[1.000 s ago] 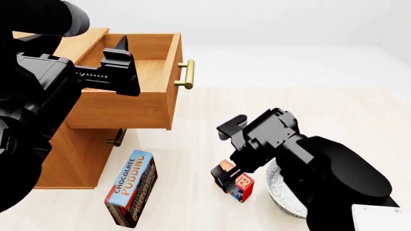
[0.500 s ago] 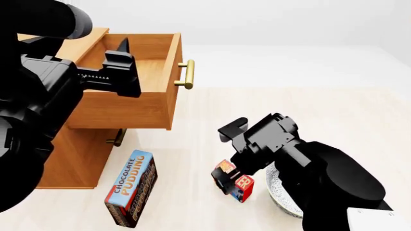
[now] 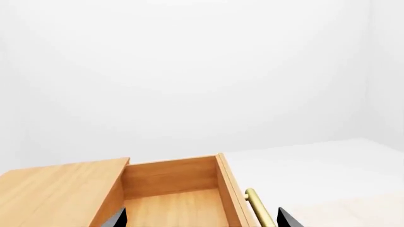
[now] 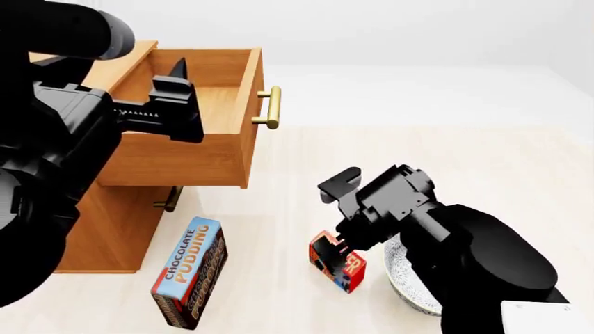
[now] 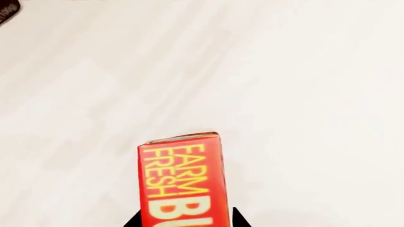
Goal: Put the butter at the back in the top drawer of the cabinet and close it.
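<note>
— Left wrist?
— My left tool (image 4: 177, 94) hangs over the top drawer (image 3: 173, 203), open for the drop; jaws apart.
— Head?
— My right tool (image 4: 341, 240) meets the butter (image 4: 336, 262) on the floor beside the bowl (image 4: 401, 273).
— Right wrist?
— Fingertips flank it; whether they clamp it, I cannot tell.

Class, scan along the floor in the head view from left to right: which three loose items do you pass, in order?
Chocolate Pudding box → butter, with the right gripper on it → bowl, mostly hidden behind the right arm.
</note>
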You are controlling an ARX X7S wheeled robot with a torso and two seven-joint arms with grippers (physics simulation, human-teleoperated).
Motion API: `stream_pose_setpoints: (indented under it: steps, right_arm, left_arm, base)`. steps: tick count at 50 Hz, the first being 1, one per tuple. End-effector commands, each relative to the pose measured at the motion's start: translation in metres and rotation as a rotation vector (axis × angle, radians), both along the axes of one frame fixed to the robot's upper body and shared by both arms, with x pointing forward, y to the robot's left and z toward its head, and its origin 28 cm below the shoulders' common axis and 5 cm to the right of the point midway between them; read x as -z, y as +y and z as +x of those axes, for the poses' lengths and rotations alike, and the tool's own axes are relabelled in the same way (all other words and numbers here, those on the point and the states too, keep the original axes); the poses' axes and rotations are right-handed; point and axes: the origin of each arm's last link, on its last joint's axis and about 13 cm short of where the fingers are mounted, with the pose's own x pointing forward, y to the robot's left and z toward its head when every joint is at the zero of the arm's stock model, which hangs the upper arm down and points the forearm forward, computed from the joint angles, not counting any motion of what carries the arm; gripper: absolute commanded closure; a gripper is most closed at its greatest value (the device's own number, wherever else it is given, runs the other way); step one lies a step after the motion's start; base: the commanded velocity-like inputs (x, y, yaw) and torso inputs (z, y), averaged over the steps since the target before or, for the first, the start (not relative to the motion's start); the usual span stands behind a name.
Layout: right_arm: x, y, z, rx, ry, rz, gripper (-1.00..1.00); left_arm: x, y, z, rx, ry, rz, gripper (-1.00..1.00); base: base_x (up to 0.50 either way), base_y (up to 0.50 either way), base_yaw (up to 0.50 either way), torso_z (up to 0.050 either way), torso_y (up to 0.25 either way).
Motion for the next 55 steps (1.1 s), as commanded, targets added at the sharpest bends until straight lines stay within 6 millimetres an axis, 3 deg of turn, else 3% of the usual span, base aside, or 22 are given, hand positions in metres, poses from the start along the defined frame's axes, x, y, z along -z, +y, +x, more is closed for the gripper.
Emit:
stream_pose_setpoints:
  steps: [1, 8, 15, 35, 55]
  right_arm:
    - [-0.002, 0.009, 0.002, -0.025, -0.031, 0.048, 1.0]
    - [-0.006, 0.01, 0.005, -0.015, -0.079, 0.064, 1.0]
    - [-0.028, 0.013, 0.009, 0.004, -0.167, 0.095, 1.0]
    - [-0.108, 0.007, -0.027, 0.201, -0.538, 0.204, 1.0]
    - [-0.171, -0.005, -0.082, 0.32, -0.889, 0.331, 1.0]
  left_arm:
    - [0.001, -0.001, 0.0, 0.002, 0.003, -0.001, -1.0]
    - [0.003, -0.001, -0.001, 0.004, 0.006, 0.001, -1.0]
    - [0.005, -0.001, -0.001, 0.004, 0.011, 0.003, -1.0]
    - [0.005, -0.002, -0.012, 0.006, -0.027, 0.018, -1.0]
    - [0.036, -0.012, -0.015, -0.039, -0.127, 0.134, -1.0]
  base:
    - [0.0, 0.0, 0.0, 0.0, 0.0]
    - [0.0, 0.0, 0.0, 0.0, 0.0]
    - [0.0, 0.0, 0.0, 0.0, 0.0]
    - [0.0, 0.0, 0.0, 0.0, 0.0]
    - [0.0, 0.0, 0.0, 0.0, 0.001]
